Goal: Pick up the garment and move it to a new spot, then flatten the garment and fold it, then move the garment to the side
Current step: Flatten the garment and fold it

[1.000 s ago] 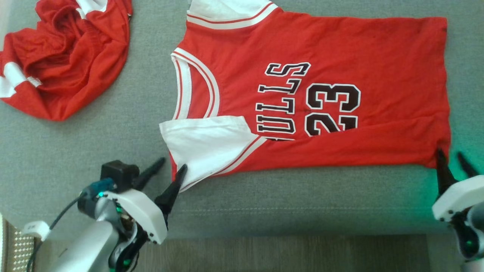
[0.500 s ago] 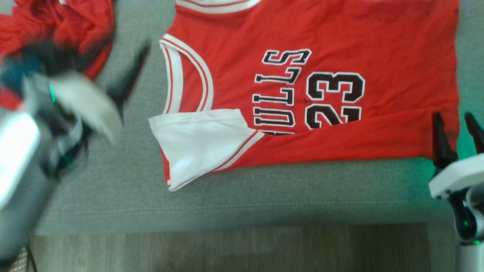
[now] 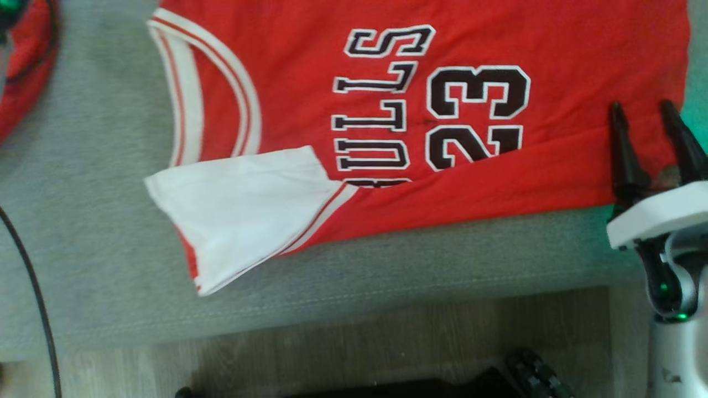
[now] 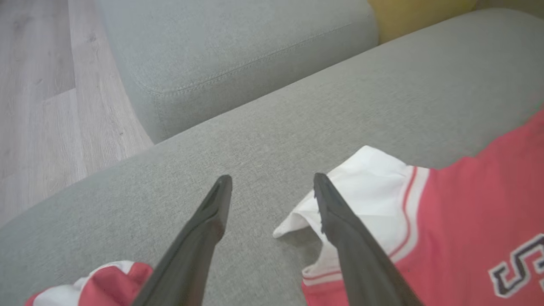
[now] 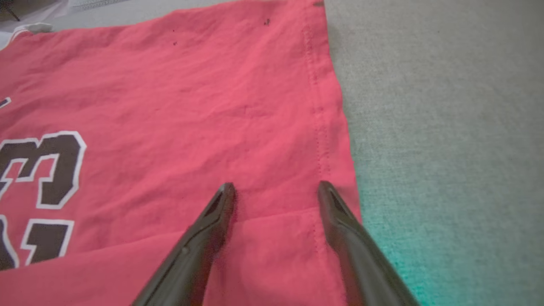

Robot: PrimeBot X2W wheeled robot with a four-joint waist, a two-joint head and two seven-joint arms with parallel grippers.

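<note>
The garment (image 3: 442, 33) is a red jersey with black "BULLS 23" lettering, spread on the grey sofa (image 3: 83, 193). Its near edge is folded over the lettering, and a white sleeve (image 3: 243, 204) lies on top at the near left. My right gripper (image 3: 641, 108) stands open over the jersey's near right hem corner; in the right wrist view the right gripper (image 5: 276, 186) has only red cloth (image 5: 191, 106) below its spread fingers. In the left wrist view my left gripper (image 4: 272, 177) is open above bare sofa, its right finger beside the far white sleeve (image 4: 374, 187).
A second crumpled red garment (image 3: 27, 66) lies at the sofa's far left, also seen under the left gripper (image 4: 102, 280). The sofa's front edge (image 3: 332, 309) drops to wood floor (image 3: 387, 348). A dark cable (image 3: 33, 287) hangs at the left. A yellow cushion (image 4: 416, 17) sits behind.
Both grippers have opened. The left arm swung up and left, away from the near sleeve and out of the head view. The head camera has moved closer and shifted.
</note>
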